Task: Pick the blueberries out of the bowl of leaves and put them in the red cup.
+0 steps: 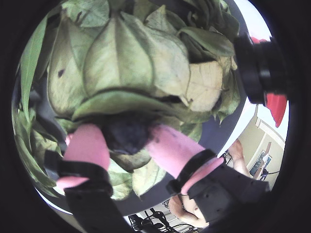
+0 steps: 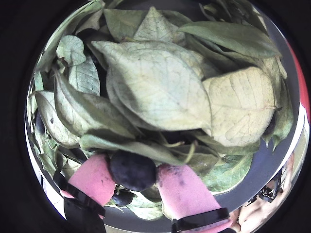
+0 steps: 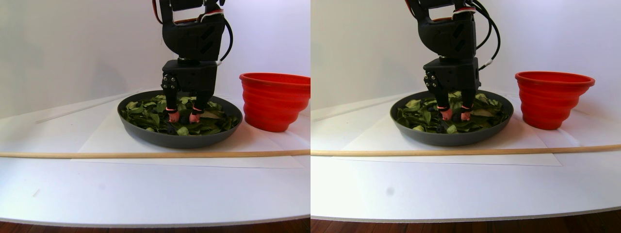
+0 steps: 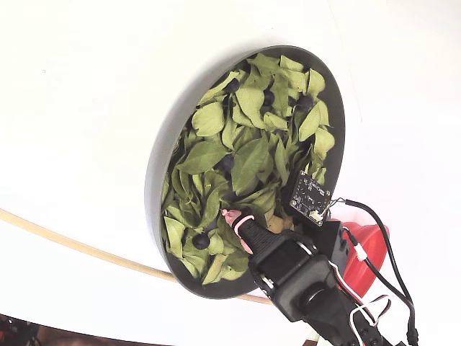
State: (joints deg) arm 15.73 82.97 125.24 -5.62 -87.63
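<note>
White tabletop (image 3: pixel 145 194) and a pale wall frame the scene, with a thin wooden rod (image 3: pixel 145 154) lying across the tabletop in front of the dishes.

One blueberry (image 2: pixel 132 170) sits directly between the two pink fingertips (image 2: pixel 95 177) of the gripper (image 2: pixel 132 180). In both wrist views the pads press against its opposite sides, so the jaws look closed narrowly around it. The berry is close to round, with no real long axis and no direction it points; any squeeze line through its middle should serve. A second, smaller berry (image 2: pixel 122 197) lies just below the held one, partly under a leaf.

The held berry is low among the leaves (image 2: pixel 155 87), which spread broad and overlapping past the fingertips, and one long leaf curls over its upper edge. In the fixed view the gripper (image 4: pixel 232 218) stands inside the bowl (image 4: pixel 155 173), near the rim on the side toward the rod, with other dark berries (image 4: pixel 201 241) scattered among the leaves.

The red cup (image 3: pixel 274 99) stands on the tabletop just beside the bowl, to its right in the stereo pair view, and its rim is taller than the bowl's. Judging from this, the coming move turns on lifting straight up clear of the leaves, then carrying sideways toward that cup, high enough to pass over its flared rim.
</note>
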